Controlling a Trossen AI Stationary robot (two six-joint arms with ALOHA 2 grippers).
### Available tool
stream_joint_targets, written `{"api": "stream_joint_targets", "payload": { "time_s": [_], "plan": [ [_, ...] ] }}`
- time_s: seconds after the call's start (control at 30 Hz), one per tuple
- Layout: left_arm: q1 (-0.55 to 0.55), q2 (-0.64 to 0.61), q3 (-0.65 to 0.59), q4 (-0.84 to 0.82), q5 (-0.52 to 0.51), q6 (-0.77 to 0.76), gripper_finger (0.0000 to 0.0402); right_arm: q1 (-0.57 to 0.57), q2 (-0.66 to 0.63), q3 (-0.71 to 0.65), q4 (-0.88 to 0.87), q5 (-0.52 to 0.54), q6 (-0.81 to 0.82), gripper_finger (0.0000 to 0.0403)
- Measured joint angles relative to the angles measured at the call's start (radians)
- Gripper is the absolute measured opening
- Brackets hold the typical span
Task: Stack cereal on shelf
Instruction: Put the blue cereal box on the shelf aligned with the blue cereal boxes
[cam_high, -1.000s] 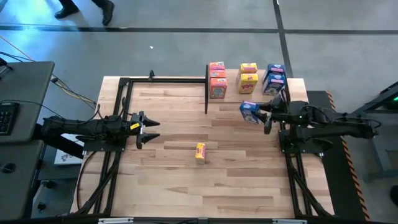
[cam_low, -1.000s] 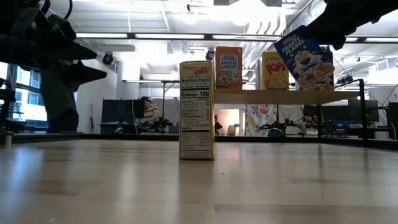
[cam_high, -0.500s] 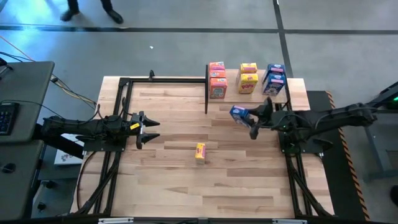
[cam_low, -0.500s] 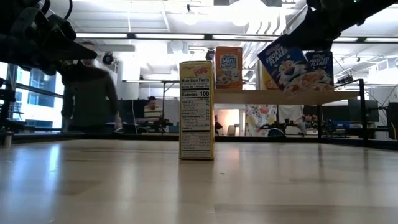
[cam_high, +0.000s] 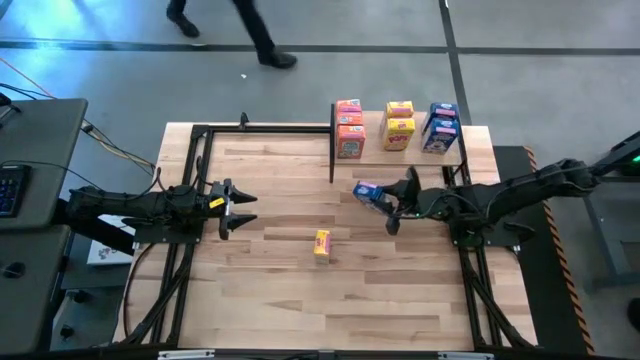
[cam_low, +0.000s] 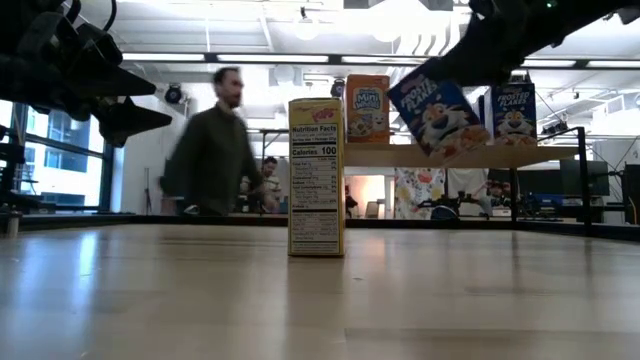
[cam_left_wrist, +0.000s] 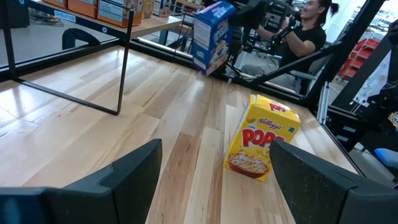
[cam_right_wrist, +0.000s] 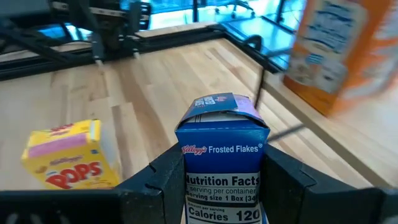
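A blue box (cam_high: 367, 191) is clamped in the right tool (cam_high: 391, 204) and is carried tilted in the air above the tabletop (cam_high: 280, 290), in front of the shelf (cam_high: 475, 150) and not over it. The left tool (cam_high: 244, 209) is parked with its fingers apart at the left side of the tabletop, holding nothing. One yellow box (cam_high: 321, 244) stands upright alone near the middle of the tabletop. On the shelf three groups are seen: orange boxes (cam_high: 349, 127), yellow boxes (cam_high: 399, 126) and blue boxes (cam_high: 440, 127).

The step in hand is judged to be the transport of the blue box. It is held away from the blue group, so its destination cannot be told for certain. The next move is likely to call for the box to be levelled and carried further left in front of the shelf before the grip is released. After that, the lone yellow box would remain to be fetched.
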Motion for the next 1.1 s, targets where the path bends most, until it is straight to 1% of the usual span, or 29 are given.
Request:
{"api": "stream_joint_targets", "payload": {
  "time_s": [0.2, 0.33, 0.57, 0.67, 0.83, 0.97, 1.1],
  "plan": [
    [0.000, 0.000, 0.000, 0.000, 0.000, 0.000, 0.0289, -0.007, 0.103, 0.000, 0.170, -0.079, -0.075, 0.0156],
    [0.000, 0.000, 0.000, 0.000, 0.000, 0.000, 0.0289, -0.027, 0.152, 0.000, 0.251, -0.106, -0.115, 0.0156],
    [0.000, 0.000, 0.000, 0.000, 0.000, 0.000, 0.0289, -0.091, 0.209, 0.001, 0.416, -0.230, -0.180, 0.0156],
    [0.000, 0.000, 0.000, 0.000, 0.000, 0.000, 0.0289, -0.123, 0.245, 0.001, 0.444, -0.257, -0.193, 0.0156],
    [0.000, 0.000, 0.000, 0.000, 0.000, 0.000, 0.0289, -0.154, 0.330, 0.001, 0.517, -0.250, -0.177, 0.0156],
    [0.000, 0.000, 0.000, 0.000, 0.000, 0.000, 0.0289, -0.156, 0.387, 0.001, 0.613, -0.217, -0.199, 0.0154],
    [0.000, 0.000, 0.000, 0.000, 0.000, 0.000, 0.0289, -0.155, 0.427, 0.001, 0.675, -0.216, -0.204, 0.0154]
  ]
}}
